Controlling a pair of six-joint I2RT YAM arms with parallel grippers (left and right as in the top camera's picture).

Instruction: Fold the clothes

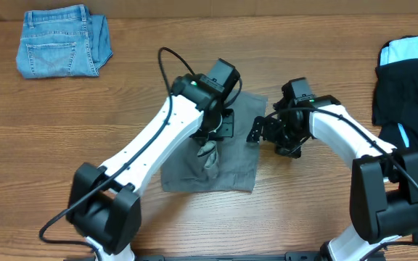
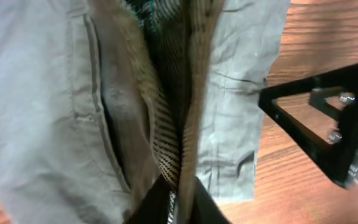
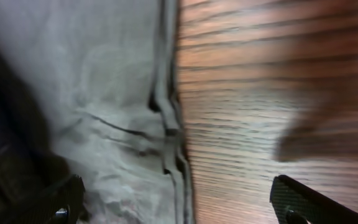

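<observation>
1. Clothes [image 1: 242, 163], a single grey shorts-like piece, lie nearly flat in the middle of the table [image 1: 303, 43]. The pocket slit [image 2: 95, 93] faces up.
2. The left gripper [image 1: 210, 148] stands over the middle of the clothes. Its jaws pinch a raised ridge of the cloth, which the wrist view shows running up between its fingers [image 2: 166, 208].
3. The right gripper [image 1: 269, 136] hangs at the right edge of the clothes, jaws spread wide and holding nothing. One finger is over cloth, the other over bare wood.
4. The step in hand looks like spreading that pinched ridge out flat.
   - Lift only until the ridge clears the layer beneath.
   - Draw the slack straight across toward one edge of the clothes.
   - Lay the cloth flat before letting go.
   - The right gripper would serve best pinning or taking the right edge, so the piece does not drag.
5. Edges:
   - The right hem seam [image 3: 169, 124] runs fairly straight but puckers partway along, so smooth it before folding or the crease will set crooked.
   - The far right corner of the clothes juts out a little.
6. Room:
   - Bare wood lies on every side of the clothes.
   - The denim jeans [image 1: 64, 42] sit well apart to the far left of the clothes.
   - The black and light-blue garments [image 1: 412, 87] sit well apart to the right.
   - The tight spot is over the right half of the clothes, where the two grippers stand near each other. A sweep toward that side risks a knock.
</observation>
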